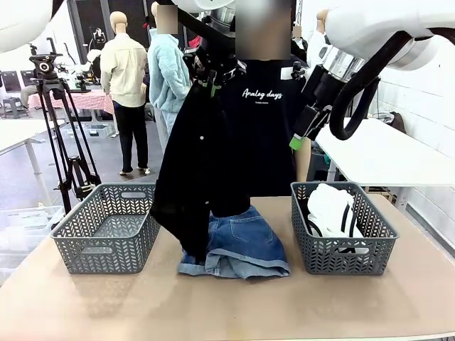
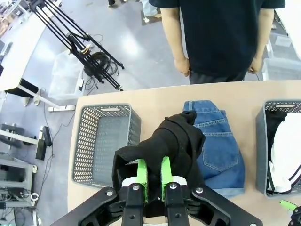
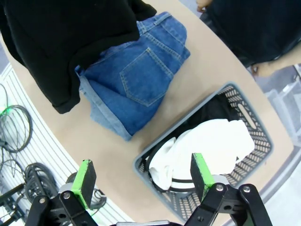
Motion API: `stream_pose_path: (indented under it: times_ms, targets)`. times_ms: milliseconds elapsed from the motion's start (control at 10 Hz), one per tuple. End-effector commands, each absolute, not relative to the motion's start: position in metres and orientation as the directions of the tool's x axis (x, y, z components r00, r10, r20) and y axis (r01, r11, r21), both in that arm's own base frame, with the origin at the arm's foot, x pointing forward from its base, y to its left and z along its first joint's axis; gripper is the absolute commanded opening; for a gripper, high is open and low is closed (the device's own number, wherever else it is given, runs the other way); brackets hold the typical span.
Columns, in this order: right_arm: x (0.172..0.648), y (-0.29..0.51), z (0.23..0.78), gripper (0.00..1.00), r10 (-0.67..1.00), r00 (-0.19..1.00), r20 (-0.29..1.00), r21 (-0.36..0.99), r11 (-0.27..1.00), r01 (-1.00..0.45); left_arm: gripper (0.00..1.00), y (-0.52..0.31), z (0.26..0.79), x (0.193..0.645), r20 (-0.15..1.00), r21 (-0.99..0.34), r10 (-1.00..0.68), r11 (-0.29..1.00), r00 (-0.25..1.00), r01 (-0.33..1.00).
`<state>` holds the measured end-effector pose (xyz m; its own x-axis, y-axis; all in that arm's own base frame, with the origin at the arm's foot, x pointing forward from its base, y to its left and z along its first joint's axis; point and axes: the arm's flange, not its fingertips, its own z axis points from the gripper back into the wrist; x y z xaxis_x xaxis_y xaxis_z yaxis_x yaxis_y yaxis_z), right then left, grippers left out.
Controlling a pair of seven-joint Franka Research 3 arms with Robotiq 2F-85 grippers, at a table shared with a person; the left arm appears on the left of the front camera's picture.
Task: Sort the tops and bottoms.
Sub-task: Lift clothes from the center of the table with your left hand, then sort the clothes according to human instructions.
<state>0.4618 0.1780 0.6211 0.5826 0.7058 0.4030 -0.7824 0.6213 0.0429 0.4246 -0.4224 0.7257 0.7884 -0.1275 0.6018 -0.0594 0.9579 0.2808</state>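
Observation:
A black top hangs high over the table's middle, and my left gripper is shut on its upper edge. In the left wrist view the green pads pinch the bunched black fabric. Its lower end brushes the blue denim bottoms, which lie flat on the table between the baskets. The denim lies apart from both grippers. My right gripper hovers open above the right basket, with nothing between its fingers.
An empty grey lattice basket stands at the left. The right basket holds white and black clothes. A person in a black printed T-shirt stands at the far edge, hands down. A tripod stands beyond the table's left.

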Motion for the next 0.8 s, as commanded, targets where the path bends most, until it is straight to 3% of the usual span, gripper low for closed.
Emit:
stream_pose_path:
  times_ms: [0, 700]
  targets:
    - [0.4607, 0.1786, 0.6208, 1.00, 0.703, 0.593, 0.393, 0.033, 0.634, -0.773, 0.00, -0.4215, 0.7301, 0.4212, 0.605, 0.272, -0.125, 0.961, 0.786, -0.057]
    - [0.4607, 0.1786, 0.6208, 1.00, 0.703, 0.593, 0.393, 0.033, 0.634, -0.773, 0.00, -0.4215, 0.7301, 0.4212, 0.605, 0.272, -0.125, 0.961, 0.786, -0.057]
